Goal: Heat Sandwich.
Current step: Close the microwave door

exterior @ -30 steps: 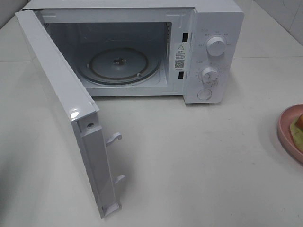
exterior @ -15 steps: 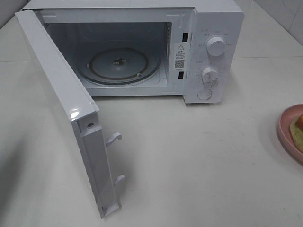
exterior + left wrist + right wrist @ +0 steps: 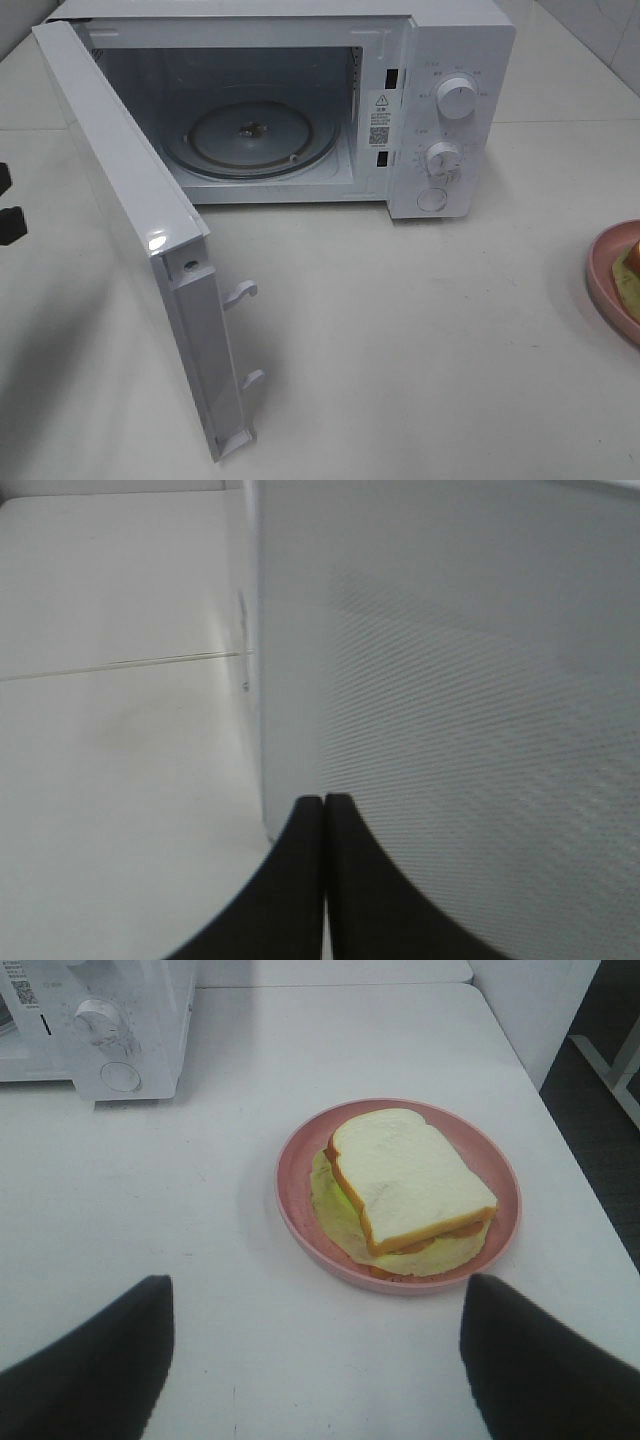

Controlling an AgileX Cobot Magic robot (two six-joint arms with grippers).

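Note:
The sandwich, white bread with a tan crust and pale green-yellow filling, lies on a round pink plate on the white table. In the high view only a sliver of the sandwich and the plate shows at the right edge. My right gripper hovers just short of the plate, open, with nothing between its black fingers. My left gripper is shut and empty, its tips close to the outer face of the microwave door. Dark parts of the left arm show at the left edge.
The white microwave stands at the back with its door swung wide open toward the front left. A glass turntable lies inside the cavity. Two knobs are on its right panel. The table edge runs just beyond the plate.
Dark parts of the left arm have come into the high view at the left edge, behind the open door. The sandwich, the plate and the microwave have not moved.

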